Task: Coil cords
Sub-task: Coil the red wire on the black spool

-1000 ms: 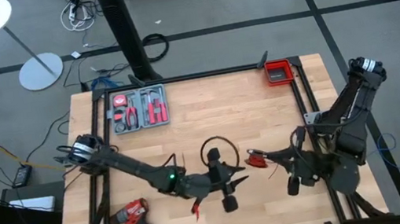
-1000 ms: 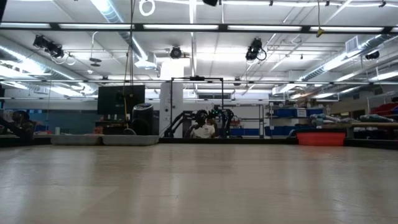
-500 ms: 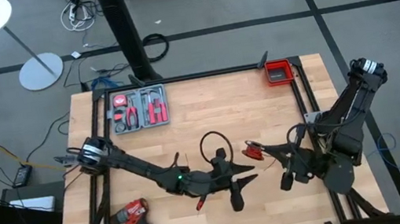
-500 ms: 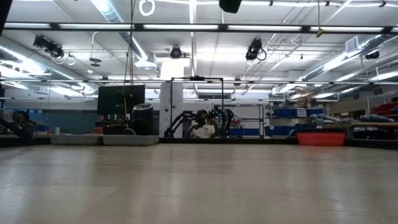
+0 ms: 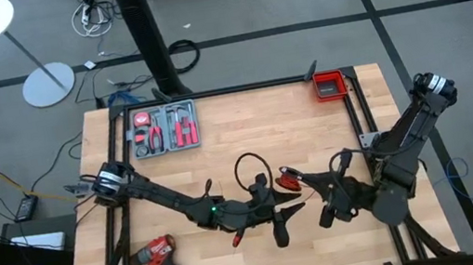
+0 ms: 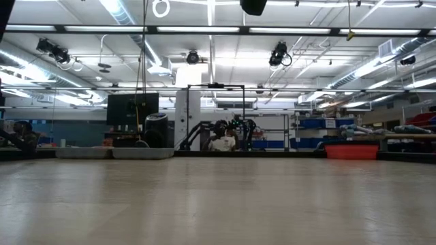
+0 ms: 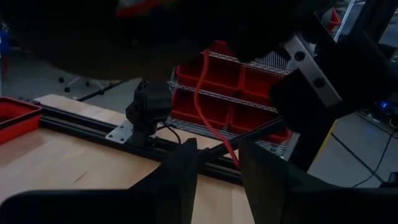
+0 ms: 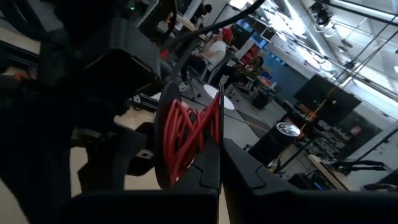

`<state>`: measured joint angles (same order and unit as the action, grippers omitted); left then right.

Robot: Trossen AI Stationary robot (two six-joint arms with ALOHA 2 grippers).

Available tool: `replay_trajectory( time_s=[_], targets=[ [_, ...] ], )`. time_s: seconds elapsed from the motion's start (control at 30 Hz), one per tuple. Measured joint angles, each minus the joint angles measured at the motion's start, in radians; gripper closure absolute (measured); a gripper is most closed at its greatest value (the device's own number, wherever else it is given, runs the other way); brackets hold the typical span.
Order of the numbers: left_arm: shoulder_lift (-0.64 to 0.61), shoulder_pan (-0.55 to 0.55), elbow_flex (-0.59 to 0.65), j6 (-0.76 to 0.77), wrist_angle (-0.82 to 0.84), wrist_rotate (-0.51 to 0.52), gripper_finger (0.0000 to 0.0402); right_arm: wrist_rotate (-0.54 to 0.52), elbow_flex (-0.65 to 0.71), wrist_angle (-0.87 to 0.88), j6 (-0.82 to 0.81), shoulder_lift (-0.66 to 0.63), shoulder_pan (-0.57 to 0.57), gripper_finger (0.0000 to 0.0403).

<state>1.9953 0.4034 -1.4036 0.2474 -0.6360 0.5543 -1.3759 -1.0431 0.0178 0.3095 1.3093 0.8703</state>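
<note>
Two dark arms over a wooden tabletop (image 5: 247, 140), meeting near its near-middle. Left gripper (image 5: 278, 209) reaching rightward from the left edge, fingers (image 7: 180, 171) parted with a gap between them, closed on nothing that can be made out. Right gripper (image 5: 293, 180) reaching leftward from the right edge, fingers (image 8: 239, 168) pressed together on a small bundle of red wire (image 5: 288, 179), seen from the right wrist as a tangle of bright red loops (image 8: 183, 140) clamped between the tips. From the left wrist, a single red strand (image 7: 208, 102) hanging down past the parted fingers, in front of red storage bins in the room behind. Two cords counted: the one red wire, bundled at the right gripper just right of the tabletop's middle, and one black cable (image 5: 249, 170), forming a single open loop in the air just far of the left gripper, attached to that gripper as its own cable. One red-and-black drill (image 5: 162, 259) lying near the near-left corner, well apart from both cords. One grey tool tray (image 5: 164, 128) at the far left holding several red-handled hand tools, exact count unclear. One small red bin (image 5: 329, 86) at the far right corner. In the low view, only bare tabletop and the room beyond, with a dark arm part just at the top edge.
</note>
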Motion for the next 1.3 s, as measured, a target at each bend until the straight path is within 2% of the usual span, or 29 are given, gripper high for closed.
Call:
replay_trajectory(
  time_s=[0.33,0.4,0.5,0.57,0.77,0.97,1.17,1.3],
  targets=[
    [0.000,0.000,0.000,-0.015,0.004,0.025,0.0287,0.074,0.000,-0.062,0.025,0.000,-0.017,0.0403],
    [0.000,0.000,0.000,-0.040,0.009,0.047,0.0313,0.088,0.000,-0.067,0.025,-0.001,-0.018,0.0403],
    [0.000,0.003,0.000,-0.087,0.007,0.065,0.0381,0.110,0.000,-0.070,0.025,0.000,-0.024,0.0403],
    [0.000,0.005,0.000,-0.106,0.006,0.079,0.0393,0.114,0.000,-0.071,0.025,0.000,-0.024,0.0403],
    [0.000,0.011,0.000,-0.119,0.083,0.143,0.0399,0.110,0.000,-0.076,0.025,-0.001,-0.012,0.0403],
    [-0.001,0.012,0.000,-0.201,0.136,0.230,0.0400,0.107,0.000,-0.077,0.026,-0.001,0.019,0.0403],
    [-0.002,0.039,0.000,-0.305,0.203,0.373,0.0401,0.031,0.000,-0.063,0.061,-0.001,0.083,0.0403],
    [-0.014,0.061,0.000,-0.353,0.220,0.427,0.0401,0.014,0.000,-0.017,0.046,-0.001,0.136,0.0403]
  ],
)
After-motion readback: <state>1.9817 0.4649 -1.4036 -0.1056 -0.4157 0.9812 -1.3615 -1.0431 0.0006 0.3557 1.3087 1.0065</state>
